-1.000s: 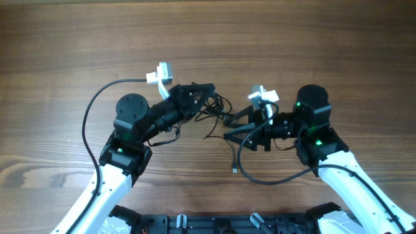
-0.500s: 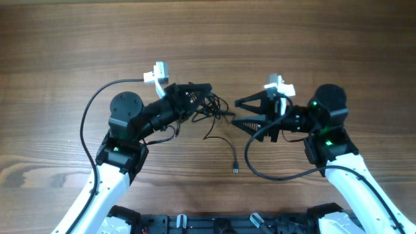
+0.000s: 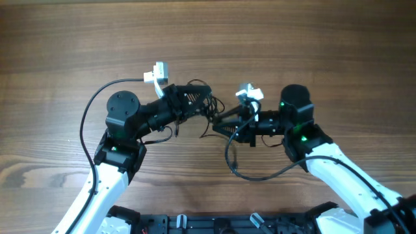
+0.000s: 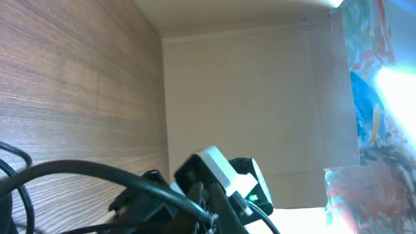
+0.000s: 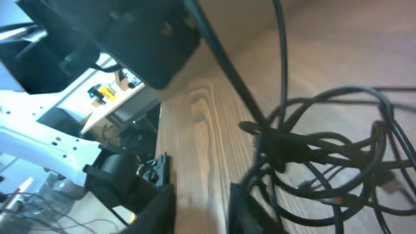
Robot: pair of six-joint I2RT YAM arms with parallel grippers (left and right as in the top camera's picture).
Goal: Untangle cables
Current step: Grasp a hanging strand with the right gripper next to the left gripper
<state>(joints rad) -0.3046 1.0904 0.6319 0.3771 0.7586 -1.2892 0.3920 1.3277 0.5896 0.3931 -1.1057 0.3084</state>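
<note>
The cables [image 3: 209, 107] are a tangle of thin black cords at the table's middle. My left gripper [image 3: 197, 99] is shut on the tangle's left side and holds it high above the wood. My right gripper [image 3: 218, 123] is open, with its fingertips at the tangle's right lower edge. In the right wrist view the two fingers [image 5: 201, 208] stand apart with bare wood between them. There the tangle [image 5: 325, 149] lies just right of the right finger. In the left wrist view a black cord [image 4: 84, 170] crosses close to the lens, and the jaws are mostly hidden.
The thick black arm wires [image 3: 250, 175] loop over the wooden table [image 3: 292, 45]: one left of the left arm [image 3: 84, 123], one in front of the right arm. The right arm's white wrist camera [image 4: 218, 168] shows in the left wrist view.
My right gripper drew back to the right from the tangle and opened, then came left again to the tangle's edge. The left gripper kept its hold and shifted little.
</note>
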